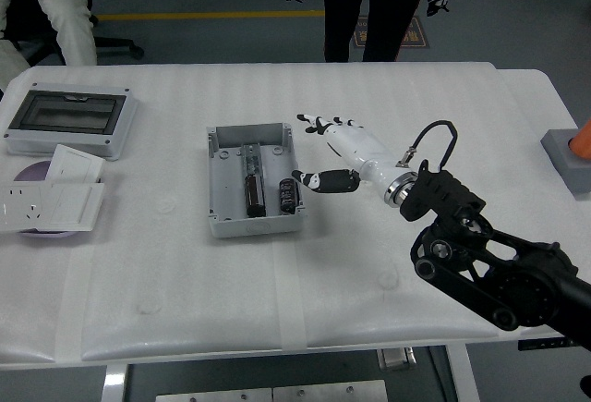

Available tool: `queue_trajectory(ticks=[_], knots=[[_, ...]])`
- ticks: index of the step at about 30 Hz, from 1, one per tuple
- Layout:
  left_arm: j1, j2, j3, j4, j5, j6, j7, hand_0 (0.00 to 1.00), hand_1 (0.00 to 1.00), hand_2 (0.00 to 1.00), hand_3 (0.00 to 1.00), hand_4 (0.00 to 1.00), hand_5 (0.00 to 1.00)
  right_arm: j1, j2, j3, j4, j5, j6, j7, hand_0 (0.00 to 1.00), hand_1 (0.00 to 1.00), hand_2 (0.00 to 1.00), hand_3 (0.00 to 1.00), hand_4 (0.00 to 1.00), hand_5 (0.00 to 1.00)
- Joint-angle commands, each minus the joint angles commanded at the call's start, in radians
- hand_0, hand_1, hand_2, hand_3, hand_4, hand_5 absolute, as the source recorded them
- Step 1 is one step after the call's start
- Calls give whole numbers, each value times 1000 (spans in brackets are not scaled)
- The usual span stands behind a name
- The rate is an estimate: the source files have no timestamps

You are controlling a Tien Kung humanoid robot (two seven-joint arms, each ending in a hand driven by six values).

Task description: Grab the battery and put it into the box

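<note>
A grey open box (pixel 253 182) sits at the table's middle. Inside it a dark battery (pixel 288 195) lies on the strip down the centre, beside a dark part near the right wall. My right hand (pixel 323 154), white with black fingertips, hovers just right of the box with its fingers spread and nothing held; its thumb tip is close to the box's right edge. The black right arm (pixel 489 263) comes in from the lower right. My left hand is out of view.
A grey enclosure with a dark window (pixel 70 121) and white socket plates (pixel 51 199) lie at the far left. A grey block (pixel 571 157) sits at the right edge. A person (pixel 369 5) stands beyond the far side; another sits at the top left.
</note>
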Motion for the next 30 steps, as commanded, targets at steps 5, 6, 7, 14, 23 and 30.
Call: queue_trajectory(ticks=[5, 6, 7, 14, 23, 30], knots=[[3, 1, -5, 0, 3, -1, 5, 358, 592, 555, 574, 673, 2, -54, -57, 111, 14, 63, -11, 17, 998, 831, 857, 972, 884, 488], [3, 1, -6, 0, 3, 0, 6, 359, 592, 553, 573, 672, 2, -68, -67, 138, 15, 79, -15, 22, 998, 830, 859, 970, 888, 497], [4, 2, -8, 0, 4, 0, 7, 359, 592, 553, 573, 672, 2, -76, -73, 155, 15, 88, -16, 25, 998, 830, 859, 970, 888, 497], [10, 0, -19, -2, 10, 1, 15, 362, 592, 553, 576, 671, 2, -134, -106, 290, 11, 141, -24, 47, 998, 830, 860, 969, 886, 503], [10, -5, -13, 0, 1, 1, 12, 364, 592, 552, 573, 670, 2, -184, -123, 407, 11, 153, -13, 51, 998, 829, 859, 968, 882, 505], [6, -3, -15, 0, 4, 1, 13, 365, 594, 551, 569, 666, 2, -195, -174, 458, 16, 154, 0, 42, 998, 825, 857, 954, 882, 512]])
